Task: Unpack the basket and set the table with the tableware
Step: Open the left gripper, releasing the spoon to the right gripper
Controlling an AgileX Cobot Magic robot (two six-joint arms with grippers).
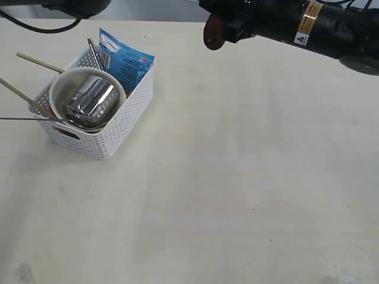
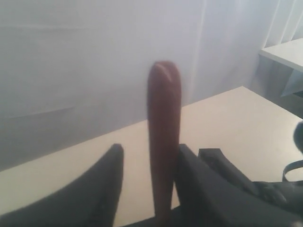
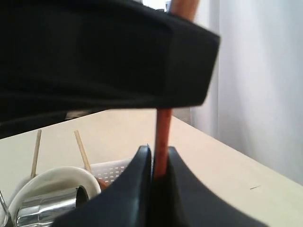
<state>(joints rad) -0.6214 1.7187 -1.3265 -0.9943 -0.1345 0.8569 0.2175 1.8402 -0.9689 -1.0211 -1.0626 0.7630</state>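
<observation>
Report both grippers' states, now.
Left gripper: open, jaws spread around the dark red spoon, with a gap on one side.
Right gripper: closed, holding the spoon by its handle.

Beyond the left gripper we see a plain white wall, softly lit. Off to its side, a white ledge sits under pale vertical slats.

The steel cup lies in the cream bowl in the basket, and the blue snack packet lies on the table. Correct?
No: the blue snack packet is in the basket too, beside the cream bowl that holds the steel cup. The exterior view shows it.
</observation>
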